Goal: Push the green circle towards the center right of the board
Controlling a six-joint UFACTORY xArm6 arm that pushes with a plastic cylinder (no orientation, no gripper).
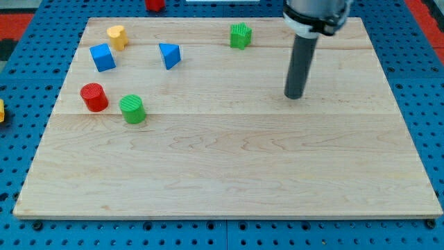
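Hovering right of the board's middle, my tip (pixel 295 96) is a bare rod, no fingers to part, touching nothing. The green circle (pixel 132 109) sits near the left edge, just beside the red cylinder (pixel 94 96), perhaps not touching. Approach comes first: I must get to its left, then push right.

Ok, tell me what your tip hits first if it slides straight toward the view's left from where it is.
Probably the red cylinder: from my tip, that line passes just above the green circle. The red cylinder looks first in line, though depth is unclear.

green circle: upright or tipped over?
Upright. The green circle stands on its flat end, round top face up, beside the red cylinder; my tip is far to its right.
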